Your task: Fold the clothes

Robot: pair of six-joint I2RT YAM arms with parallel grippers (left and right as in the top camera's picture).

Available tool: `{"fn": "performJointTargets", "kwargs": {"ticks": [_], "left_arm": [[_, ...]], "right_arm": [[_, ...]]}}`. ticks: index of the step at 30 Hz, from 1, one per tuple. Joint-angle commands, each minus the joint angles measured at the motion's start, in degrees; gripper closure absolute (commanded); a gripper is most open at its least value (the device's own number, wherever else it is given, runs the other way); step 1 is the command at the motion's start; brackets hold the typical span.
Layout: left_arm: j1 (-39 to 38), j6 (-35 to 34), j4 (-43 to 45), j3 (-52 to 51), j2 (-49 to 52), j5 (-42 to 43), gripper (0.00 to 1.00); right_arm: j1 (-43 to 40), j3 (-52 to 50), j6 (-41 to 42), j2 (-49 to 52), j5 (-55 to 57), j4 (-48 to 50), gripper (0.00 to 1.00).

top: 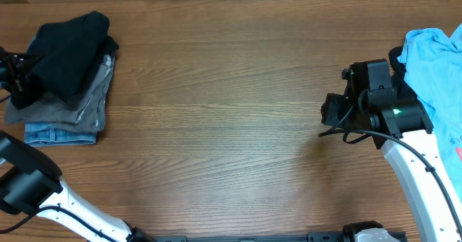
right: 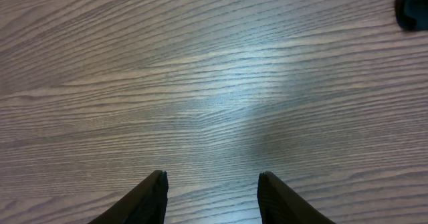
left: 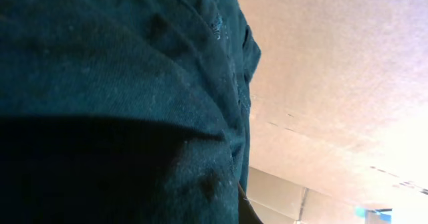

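Sitting apart: three stacked garments, one blue T-shirt.

Nothing legible on show here: the light blue T-shirt has a small dark print and a red mark by the picture's right edge, too tiny to read.

Blue T-shirt cut by edge, dark fabric blocking wrist view

Clothes at both worktop ends
Rumpled black piece tops a folded grey piece and a denim piece, far left; crumpled light blue T-shirt far right.
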Motion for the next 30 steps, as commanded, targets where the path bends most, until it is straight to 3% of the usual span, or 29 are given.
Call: {"fn": "performJointTargets", "kwargs": {"ticks": [1,8,16,21,26,30], "left_arm": [[-0.4,-2.0,-0.4,0.1,-0.8,8.8,0.96],[-1.8,-5.4,-0.1,0.1,-0.8,9.7,0.96],[-4.0,6.0,-1.4,0.1,-1.2,2.0,0.96],[-7.7,6.5,1.7,2.8,-4.7,0.1,0.96],[-17.0,5.8,1.5,9.4,-7.9,-3.0,0.96],[-28.8,2.7,2.0,17.0,-8.4,-4.5,0.96]], "right_arm": [[-0.3,0.8,-0.3,-1.2,-0.3,0.3,0.53],[-0.3,0.8,-0.3,-1.2,-1.2,0.3,0.53],[-0.3,0.8,-0.3,-1.2,-1.2,0.3,0.43],[-0.3,0.8,-0.2,-1.2,-1.0,0.3,0.42],[-2.6,0.8,2.5,-1.2,-1.2,0.3,0.41],[-5.5,0.8,2.5,-1.2,-1.2,0.0,0.41]]}}
